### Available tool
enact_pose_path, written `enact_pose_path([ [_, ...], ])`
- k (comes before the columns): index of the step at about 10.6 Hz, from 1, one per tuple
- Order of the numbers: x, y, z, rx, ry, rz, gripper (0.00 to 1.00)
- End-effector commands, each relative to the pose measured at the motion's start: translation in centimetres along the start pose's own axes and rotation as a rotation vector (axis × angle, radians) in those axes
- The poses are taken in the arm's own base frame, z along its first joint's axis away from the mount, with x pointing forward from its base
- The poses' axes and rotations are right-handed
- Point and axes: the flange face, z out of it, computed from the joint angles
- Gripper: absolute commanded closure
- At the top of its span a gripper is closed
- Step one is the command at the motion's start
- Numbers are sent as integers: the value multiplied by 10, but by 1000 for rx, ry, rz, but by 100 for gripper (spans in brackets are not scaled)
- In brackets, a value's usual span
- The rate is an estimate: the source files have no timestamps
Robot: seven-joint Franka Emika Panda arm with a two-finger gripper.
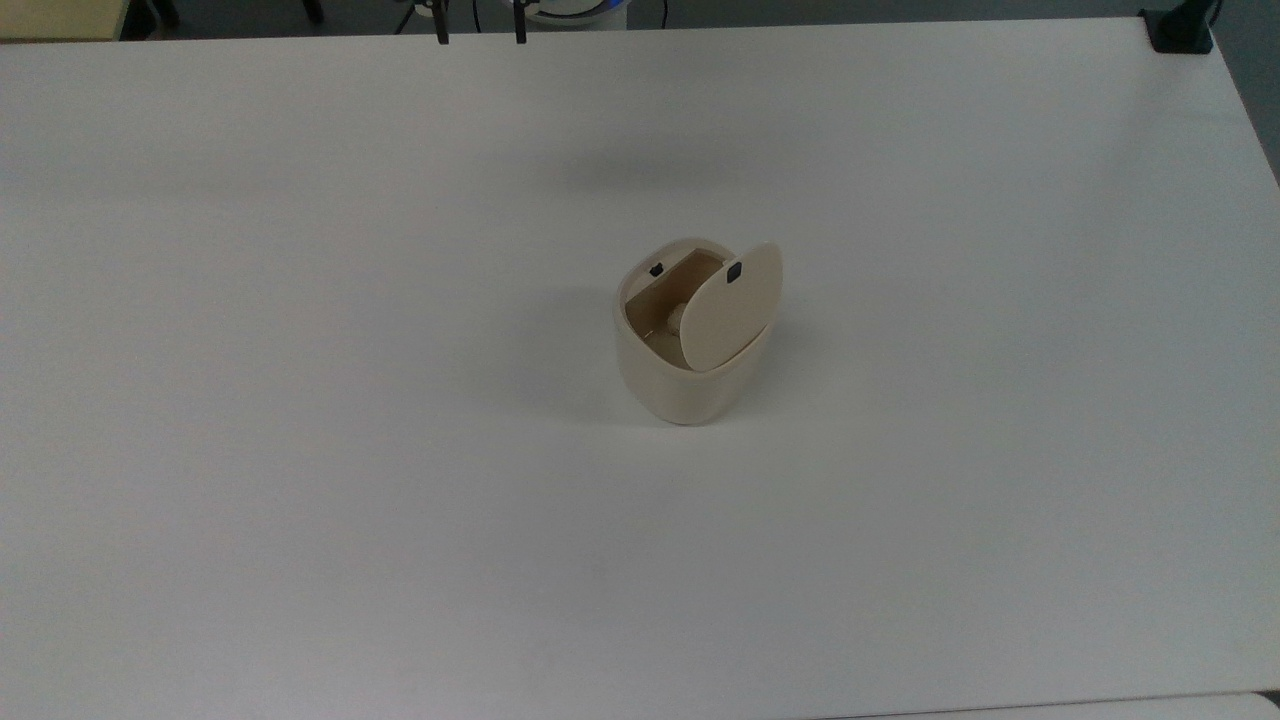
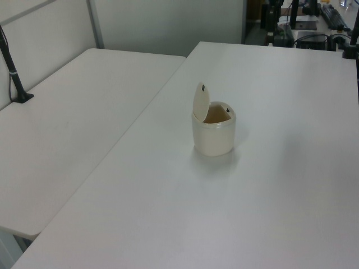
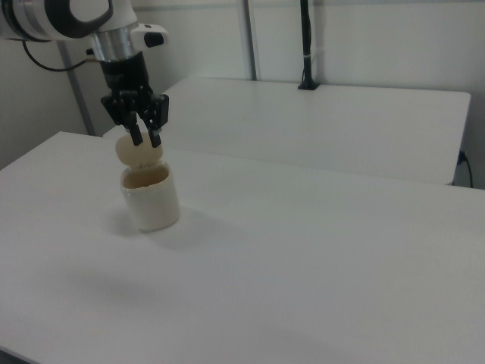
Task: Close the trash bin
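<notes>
One trash bin (image 1: 690, 375) — lid (image 1: 730, 305) raised, bare table (image 1: 300, 400)

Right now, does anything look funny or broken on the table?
Nothing looks broken or spilled. The trash bin stands upright on the table, its lid flipped up and open.

Trash bin (image 1: 690, 380) mid-table (image 1: 300, 450), lid (image 1: 732, 315) raised on top view's right side. Claw (image 3: 145, 140) above the lid in right view.
</notes>
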Motion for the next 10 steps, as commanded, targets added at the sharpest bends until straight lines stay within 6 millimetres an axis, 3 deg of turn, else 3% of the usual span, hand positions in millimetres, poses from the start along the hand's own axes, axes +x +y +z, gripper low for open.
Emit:
enact_pose_path([
  [1,-5,0,2,14,-19,-32,100],
  [4,-2,-2,3,13,-16,-29,100],
  [7,17,-15,9,59,52,-42,100],
  [10,47,-80,15,86,176,-127,100],
])
